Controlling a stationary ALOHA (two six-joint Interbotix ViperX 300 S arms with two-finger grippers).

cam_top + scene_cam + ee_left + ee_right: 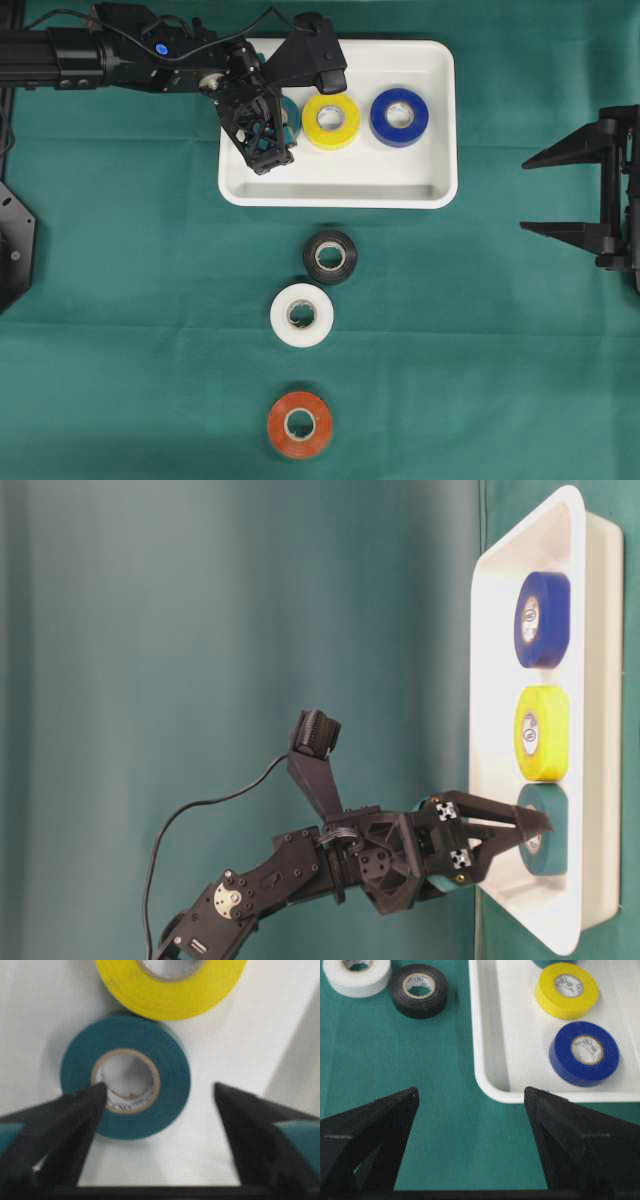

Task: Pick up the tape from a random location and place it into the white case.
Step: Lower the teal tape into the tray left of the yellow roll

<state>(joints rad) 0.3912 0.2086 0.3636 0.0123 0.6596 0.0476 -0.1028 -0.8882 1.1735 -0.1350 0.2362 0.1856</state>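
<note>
The white case (440,120) holds teal tape (125,1082), yellow tape (331,120) and blue tape (399,116); core printing is unreadable. Both the left gripper (160,1095) and the right gripper (470,1097) stand apart.

You get the tabletop (120,300) straight from above, sideways from table level, and close from both wrists; all views share the white case (440,120).

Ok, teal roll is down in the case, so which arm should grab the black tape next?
Probably the left. Its claw is open over the white case, closer to the black tape. The right claw is open too, but parked at the table's far edge, farther away.
</note>
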